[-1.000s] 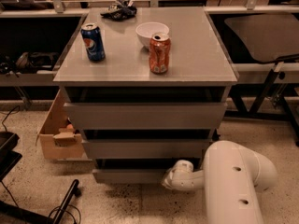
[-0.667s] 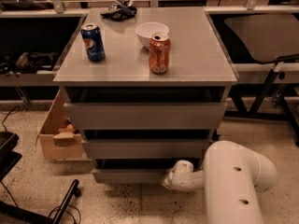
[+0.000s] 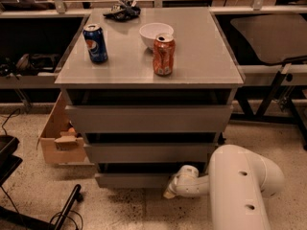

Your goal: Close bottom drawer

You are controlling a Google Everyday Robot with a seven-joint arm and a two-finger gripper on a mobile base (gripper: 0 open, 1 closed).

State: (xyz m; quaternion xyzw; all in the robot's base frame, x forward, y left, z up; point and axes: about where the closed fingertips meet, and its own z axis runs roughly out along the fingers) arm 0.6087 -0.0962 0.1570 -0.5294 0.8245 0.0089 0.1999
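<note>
Gripper (image 3: 171,191) low by right end of bottom drawer (image 3: 130,180) front edge (grip open or closed: cannot tell). Dark gap above drawer; speckled floor (image 3: 120,210) in front.

We log our arm (image 3: 240,190) at the lower right: a broad white link, foreshortened toward the camera, with a narrower wrist (image 3: 191,180) bending off to the left. The gripper (image 3: 171,191) sits at the wrist's end, low in the view and just below centre, pointing steeply downward and slightly left.
</note>
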